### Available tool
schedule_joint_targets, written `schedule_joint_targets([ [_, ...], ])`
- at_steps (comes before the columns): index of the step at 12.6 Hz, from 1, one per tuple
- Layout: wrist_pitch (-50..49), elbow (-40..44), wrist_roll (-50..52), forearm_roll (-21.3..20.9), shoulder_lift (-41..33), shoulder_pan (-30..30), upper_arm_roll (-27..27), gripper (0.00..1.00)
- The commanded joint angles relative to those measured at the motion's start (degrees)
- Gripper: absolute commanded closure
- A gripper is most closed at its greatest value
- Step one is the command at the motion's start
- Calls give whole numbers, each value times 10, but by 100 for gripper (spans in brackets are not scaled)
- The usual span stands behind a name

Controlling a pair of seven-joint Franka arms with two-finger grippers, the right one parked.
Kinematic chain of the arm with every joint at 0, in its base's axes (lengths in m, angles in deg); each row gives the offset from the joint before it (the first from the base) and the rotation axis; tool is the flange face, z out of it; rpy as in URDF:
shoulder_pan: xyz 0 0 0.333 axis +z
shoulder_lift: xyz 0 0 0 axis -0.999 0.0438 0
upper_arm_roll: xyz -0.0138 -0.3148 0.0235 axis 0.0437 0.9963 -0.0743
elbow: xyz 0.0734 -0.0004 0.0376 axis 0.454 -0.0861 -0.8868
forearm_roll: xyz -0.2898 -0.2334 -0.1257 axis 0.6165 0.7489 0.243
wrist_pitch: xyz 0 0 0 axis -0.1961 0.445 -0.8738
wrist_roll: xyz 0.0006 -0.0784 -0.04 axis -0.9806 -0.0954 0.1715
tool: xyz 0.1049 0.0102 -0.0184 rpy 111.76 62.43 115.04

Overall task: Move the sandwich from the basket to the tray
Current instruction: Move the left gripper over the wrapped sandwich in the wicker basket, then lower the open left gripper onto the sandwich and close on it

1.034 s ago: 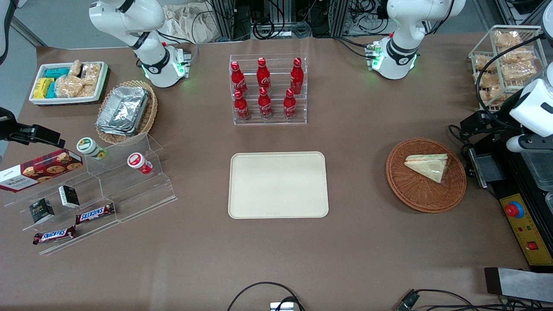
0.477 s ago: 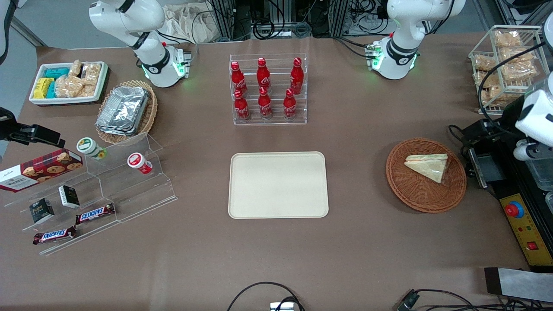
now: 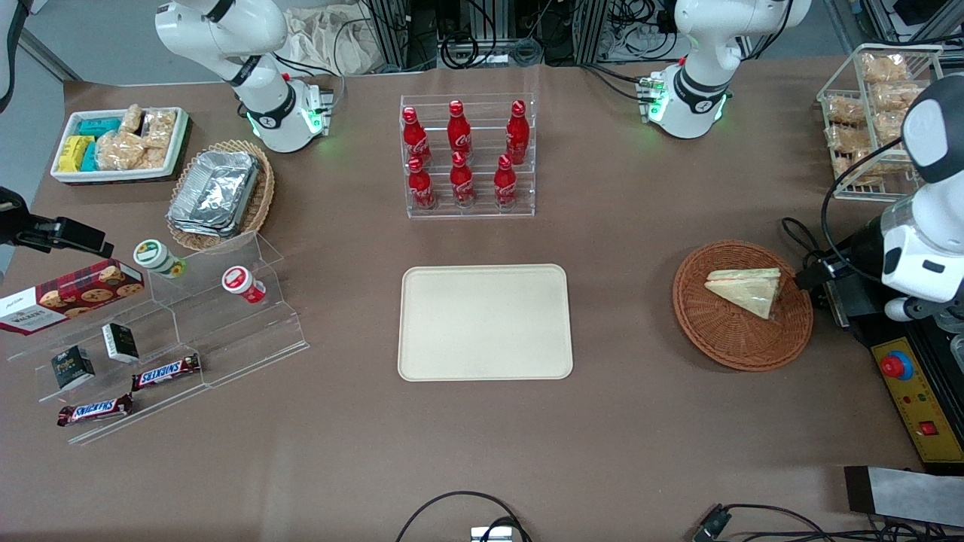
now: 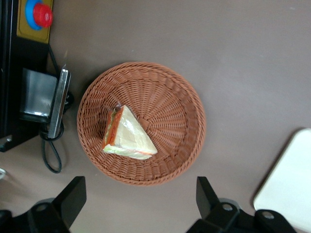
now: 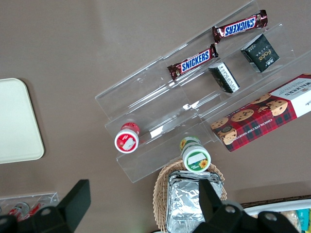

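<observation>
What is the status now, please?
End effector open, above the table beside the basket, holding nothing. Sandwich lying in basket, untouched. Tray bare. Nothing blocking the way.

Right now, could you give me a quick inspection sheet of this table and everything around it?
Surface: brown table.
Job's things: sandwich lies in the basket; tray bare.
Clutter: cola bottles, foil containers, Snickers bars, cookie box, snack bin, wire rack.
Grippers: gripper open, above the table beside the basket, holding nothing.
Cables: black loop at the table's near edge.
Surroundings: control box with red button.
</observation>
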Motion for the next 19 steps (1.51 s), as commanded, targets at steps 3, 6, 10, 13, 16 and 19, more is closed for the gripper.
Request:
schedule_joint_targets([
  [3,171,-222,123,11,-78,21,-2,0],
  [6,228,-271,145,27,-76,22,-29,0],
  [10,293,-313,144,61,-67,22,-53,0],
  [13,327,-330,144,84,-54,22,-57,0],
  [16,390,-365,144,101,-43,29,-57,0],
  [19,407,-369,144,101,-27,29,-56,0],
])
